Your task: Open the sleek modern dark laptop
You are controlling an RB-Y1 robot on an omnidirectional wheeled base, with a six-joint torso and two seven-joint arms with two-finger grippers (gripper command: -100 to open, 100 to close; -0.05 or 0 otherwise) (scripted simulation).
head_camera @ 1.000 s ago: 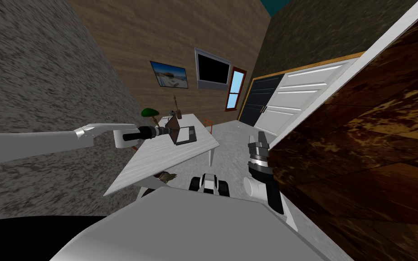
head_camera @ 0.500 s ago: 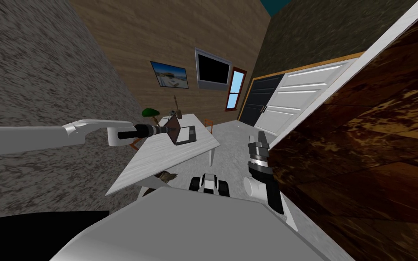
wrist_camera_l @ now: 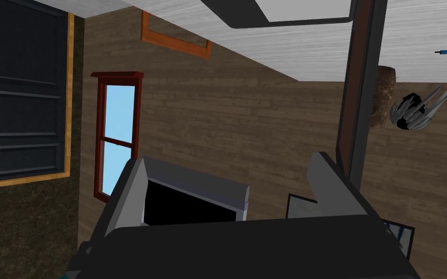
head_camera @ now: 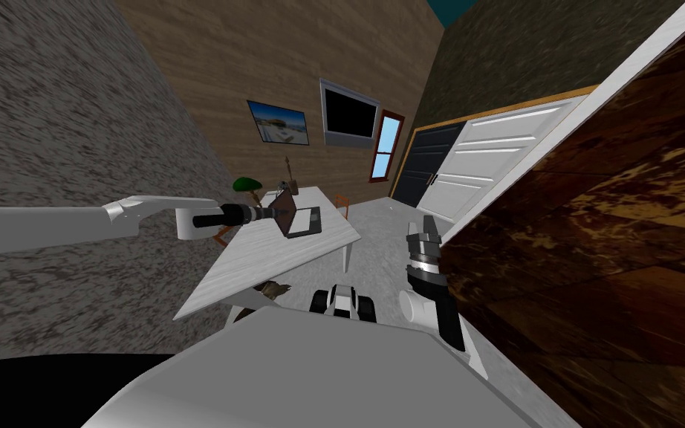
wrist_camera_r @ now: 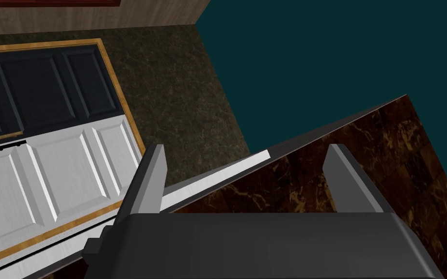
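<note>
The dark laptop (head_camera: 305, 221) lies on the white table (head_camera: 289, 256) with its lid (head_camera: 282, 209) raised partway. My left arm reaches in from the left, and my left gripper (head_camera: 277, 215) is at the lid's edge. In the left wrist view the left gripper (wrist_camera_l: 232, 189) is open. The lid (wrist_camera_l: 360, 87) shows edge-on as a dark brown bar just beyond one finger (wrist_camera_l: 334, 186), outside the gap. I cannot tell whether they touch. The laptop's base (wrist_camera_l: 285, 12) lies flat on the table past it. My right gripper (head_camera: 424, 224) hangs open, apart from the table; in its wrist view the right gripper (wrist_camera_r: 247, 179) is empty.
A green plant (head_camera: 243, 183) and a brown vase (head_camera: 291, 186) stand at the table's far end, with an orange chair (head_camera: 342, 202) beyond. A dark marbled wall (head_camera: 601, 245) runs close on my right. White and dark doors (head_camera: 482, 163) lie ahead.
My left arm has drawn back a little to the left, mostly a second to half a second ago. The laptop lid stays raised at much the same angle. The right arm has not moved.
</note>
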